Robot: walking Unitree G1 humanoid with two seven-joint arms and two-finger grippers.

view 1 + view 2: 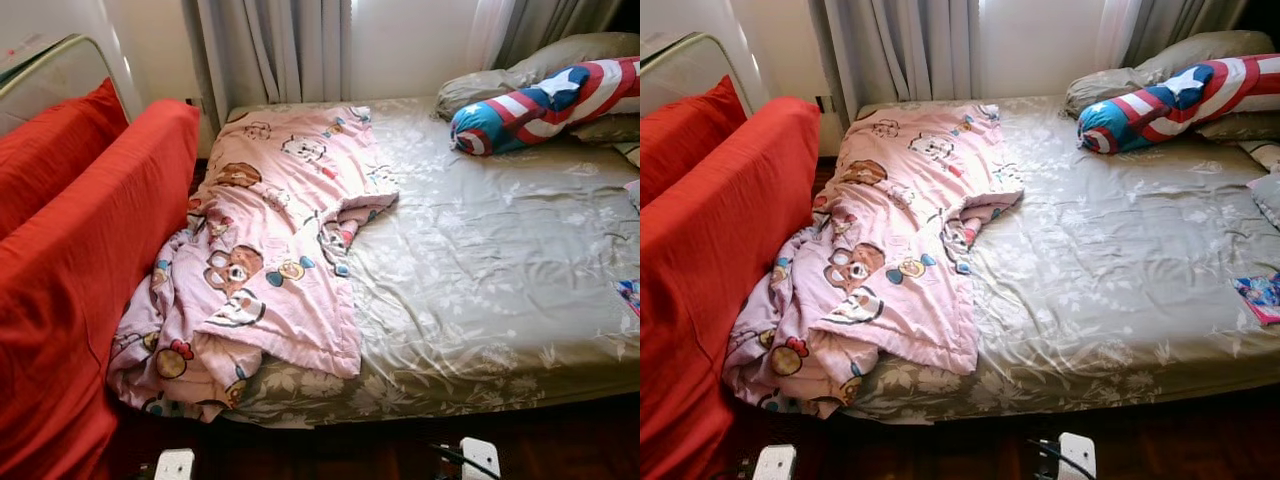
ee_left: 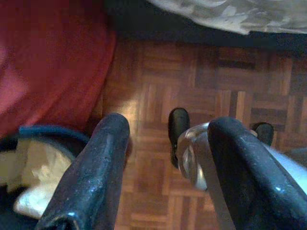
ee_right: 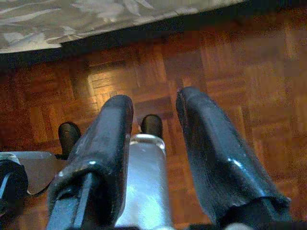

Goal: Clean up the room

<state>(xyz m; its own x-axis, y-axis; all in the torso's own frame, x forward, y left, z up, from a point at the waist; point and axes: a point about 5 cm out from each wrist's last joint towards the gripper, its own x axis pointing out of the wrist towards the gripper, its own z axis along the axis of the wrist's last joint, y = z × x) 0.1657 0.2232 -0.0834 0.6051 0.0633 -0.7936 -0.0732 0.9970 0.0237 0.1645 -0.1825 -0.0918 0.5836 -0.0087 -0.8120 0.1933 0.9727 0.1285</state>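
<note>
From the left eye view, a bed (image 1: 480, 300) with a grey-green floral sheet lies ahead. A pink cartoon-print blanket (image 1: 270, 250) is rumpled over the bed's left part, its lower end bunched and spilling off the near corner against a red sofa (image 1: 70, 270). A star-and-stripe bolster (image 1: 545, 105) rests at the far right, leaning on grey pillows (image 1: 560, 55). Grey curtains (image 1: 275, 50) hang behind.

In the right eye view, a small colourful booklet (image 1: 1262, 297) lies on the sheet at the bed's right edge.

The left wrist view shows the left gripper (image 2: 165, 158) hanging over the parquet floor (image 2: 201, 81), its fingers spread apart and holding nothing; red fabric is beside it and the bed's edge is beyond, well apart from the fingertips.

The right wrist view shows the right gripper (image 3: 153, 124) over the parquet, fingers parted and empty, the floral sheet's edge (image 3: 72, 24) well beyond them.
</note>
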